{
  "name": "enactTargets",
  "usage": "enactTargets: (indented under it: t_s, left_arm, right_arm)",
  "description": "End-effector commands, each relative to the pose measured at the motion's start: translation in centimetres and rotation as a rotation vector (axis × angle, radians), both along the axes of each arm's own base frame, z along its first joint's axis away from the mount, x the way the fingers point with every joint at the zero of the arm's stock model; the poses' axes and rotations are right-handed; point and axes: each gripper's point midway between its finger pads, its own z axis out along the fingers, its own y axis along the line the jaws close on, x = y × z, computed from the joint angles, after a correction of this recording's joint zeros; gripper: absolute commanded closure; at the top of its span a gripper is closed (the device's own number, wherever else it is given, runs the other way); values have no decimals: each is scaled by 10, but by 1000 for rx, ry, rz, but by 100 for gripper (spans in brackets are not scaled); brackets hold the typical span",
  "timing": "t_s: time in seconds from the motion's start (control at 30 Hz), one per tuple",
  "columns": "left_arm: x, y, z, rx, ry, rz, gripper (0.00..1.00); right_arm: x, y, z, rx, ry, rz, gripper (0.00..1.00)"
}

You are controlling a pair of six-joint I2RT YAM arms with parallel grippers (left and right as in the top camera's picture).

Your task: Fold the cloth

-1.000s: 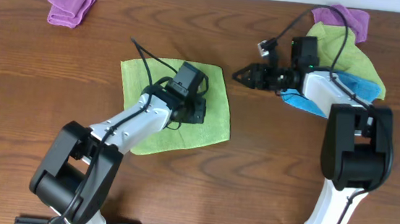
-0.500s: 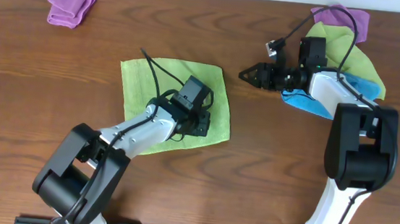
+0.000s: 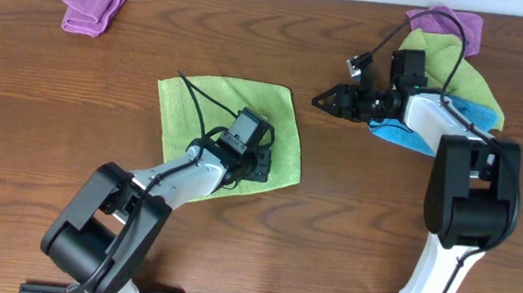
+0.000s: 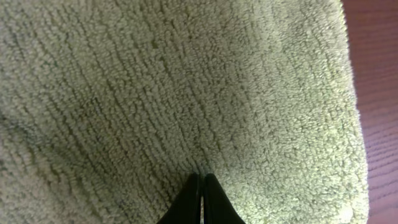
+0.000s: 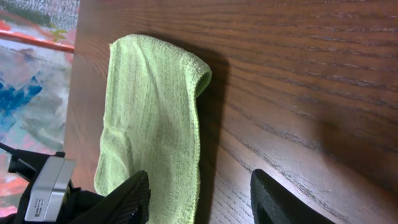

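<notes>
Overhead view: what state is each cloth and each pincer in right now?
Green cloth, spread flat, not folded.
Left pincer, shut, tips on the green cloth.
Right pincer, open, empty.
Purple cloth, folded.
Cloth pile, heaped loosely.

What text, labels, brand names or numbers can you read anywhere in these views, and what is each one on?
No text can be read in any view.
The green cloth, the folded purple cloth and the wooden table carry no print.
The silver housing at the lower left of the right wrist view has small dark marks, too small and blurred to read.
</notes>
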Motion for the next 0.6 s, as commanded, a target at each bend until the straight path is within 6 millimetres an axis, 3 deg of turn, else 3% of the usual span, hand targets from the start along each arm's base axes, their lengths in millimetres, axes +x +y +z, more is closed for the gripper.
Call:
enactTargets:
  t_s: [0.0, 0.23, 0.4, 0.57]
  left_arm:
    - [-35, 27, -31, 110, 122, 6, 94]
    - [-76, 55, -41, 229, 286, -18, 94]
    - [-84, 61, -41, 253, 322, -19, 94]
    - [-85, 61, -41, 254, 324, -19, 94]
  right_arm:
    - [0, 2, 4, 16, 5, 7, 48]
    - [-25, 7, -4, 3, 103, 46, 48]
    - [-58, 27, -10, -18, 180, 144, 47]
    - [-65, 53, -12, -46, 159, 197, 44]
